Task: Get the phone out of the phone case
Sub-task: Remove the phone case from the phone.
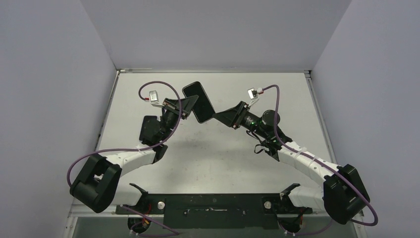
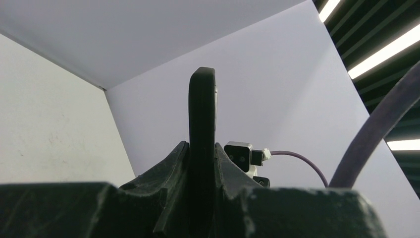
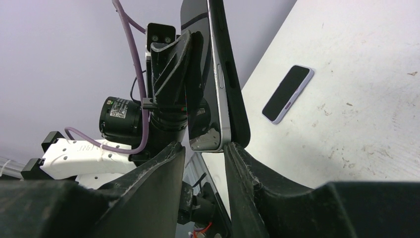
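Note:
The phone in its black case (image 1: pixel 198 101) is held up off the table, tilted. My left gripper (image 1: pixel 184 106) is shut on its left side; in the left wrist view the black slab (image 2: pixel 202 99) stands edge-on between the fingers of that gripper (image 2: pixel 202 148). My right gripper (image 1: pixel 220 116) is open at the phone's lower right corner. In the right wrist view the phone's silver side edge (image 3: pixel 218 84) shows beside the black case (image 3: pixel 235 104). That corner sits just at the tips of the right gripper (image 3: pixel 204 146), against the right finger (image 3: pixel 237 158).
A second phone with a pale lavender rim (image 3: pixel 287 93) lies flat, screen up, on the white table (image 3: pixel 356 99) beyond the held one. Grey walls enclose the table (image 1: pixel 277 99) on three sides. Purple cables loop from both wrists.

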Controlling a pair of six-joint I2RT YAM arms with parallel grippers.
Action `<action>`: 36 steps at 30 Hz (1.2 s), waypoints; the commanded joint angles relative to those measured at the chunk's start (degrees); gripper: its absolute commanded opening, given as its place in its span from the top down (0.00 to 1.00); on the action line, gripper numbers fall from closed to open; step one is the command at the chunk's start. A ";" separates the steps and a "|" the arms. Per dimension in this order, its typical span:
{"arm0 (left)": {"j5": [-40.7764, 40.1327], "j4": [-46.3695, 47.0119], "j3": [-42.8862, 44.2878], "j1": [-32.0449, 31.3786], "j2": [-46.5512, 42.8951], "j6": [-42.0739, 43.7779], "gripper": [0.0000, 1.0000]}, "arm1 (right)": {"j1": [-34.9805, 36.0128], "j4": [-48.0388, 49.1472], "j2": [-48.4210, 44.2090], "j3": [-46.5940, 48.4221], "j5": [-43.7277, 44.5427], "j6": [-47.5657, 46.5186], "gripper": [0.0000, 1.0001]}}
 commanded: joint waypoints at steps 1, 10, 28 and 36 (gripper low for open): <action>12.26 12.40 1.84 -7.82 0.25 -8.20 1.00 | 2.03 5.91 2.45 0.49 -3.68 1.02 0.64; 12.08 15.20 2.04 -8.74 0.20 -8.90 1.00 | 2.03 6.22 3.56 -0.78 -3.96 0.82 0.64; 14.61 6.58 -4.72 -7.90 -5.33 0.20 0.80 | 0.89 6.53 0.47 -1.90 -3.61 1.28 0.92; 14.77 8.10 -7.97 -5.87 -5.55 1.57 0.52 | 0.87 8.71 1.20 -2.65 -3.61 2.60 1.00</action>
